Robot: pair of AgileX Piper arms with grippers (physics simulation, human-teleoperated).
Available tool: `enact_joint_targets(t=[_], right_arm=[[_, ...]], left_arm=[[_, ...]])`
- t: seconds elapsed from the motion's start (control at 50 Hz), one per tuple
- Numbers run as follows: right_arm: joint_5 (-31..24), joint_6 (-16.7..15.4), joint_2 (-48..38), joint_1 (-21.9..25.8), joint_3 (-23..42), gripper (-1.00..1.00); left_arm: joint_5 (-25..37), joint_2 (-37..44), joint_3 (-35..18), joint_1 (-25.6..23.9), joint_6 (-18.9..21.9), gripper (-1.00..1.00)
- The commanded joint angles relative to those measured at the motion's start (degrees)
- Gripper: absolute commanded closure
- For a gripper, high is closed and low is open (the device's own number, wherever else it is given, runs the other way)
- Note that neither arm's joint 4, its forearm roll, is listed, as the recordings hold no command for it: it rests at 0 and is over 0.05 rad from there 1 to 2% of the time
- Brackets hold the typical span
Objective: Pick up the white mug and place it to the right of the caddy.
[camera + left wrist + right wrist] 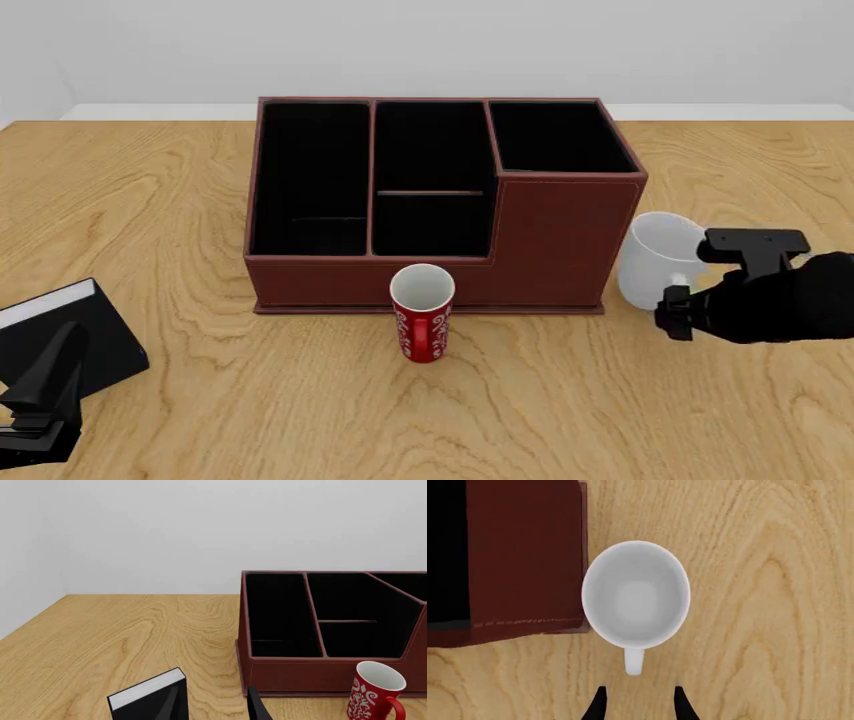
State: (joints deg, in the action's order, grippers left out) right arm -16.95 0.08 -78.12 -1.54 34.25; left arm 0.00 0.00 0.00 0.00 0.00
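Note:
The white mug (pixel 657 258) stands upright just off the right wall of the dark red-brown caddy (pixel 561 240). In the right wrist view I look straight down into the white mug (pixel 635 592), its handle pointing toward my fingers and the caddy (pixel 527 555) right beside it. My right gripper (pixel 639 702) is open above the table, its fingertips short of the handle and touching nothing. In the front view the right gripper (pixel 678 300) sits just right of the mug. My left gripper (pixel 47 380) is open and empty at the near left.
A slim red mug (pixel 423 322) with white swirls stands in front of the caddy's middle. A small black book-like box (pixel 74 335) with a white edge lies by my left gripper (pixel 215 706). Left wrist view shows the box (pixel 143 695), caddy (pixel 300 675) and red mug (pixel 375 690).

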Motion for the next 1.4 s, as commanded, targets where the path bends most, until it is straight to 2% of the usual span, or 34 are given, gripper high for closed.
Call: enact_joint_targets(t=[0.02, 0.94, 1.22, 1.4], right_arm=[[-0.83, 0.1, 3.06, 0.51, -0.9, -1.0], [-5.04, -1.32, 11.05, 0.84, -1.68, -1.0], [-3.87, -0.95, 12.16, 2.07, -3.4, -1.0], [-6.99, -1.42, 15.95, 2.13, -2.4, -1.0]], left_arm=[[0.0, 0.0, 0.0, 0.0, 0.0, -1.0], [0.0, 0.0, 0.0, 0.0, 0.0, -1.0], [0.0, 0.0, 0.0, 0.0, 0.0, -1.0], [0.0, 0.0, 0.0, 0.0, 0.0, -1.0]])
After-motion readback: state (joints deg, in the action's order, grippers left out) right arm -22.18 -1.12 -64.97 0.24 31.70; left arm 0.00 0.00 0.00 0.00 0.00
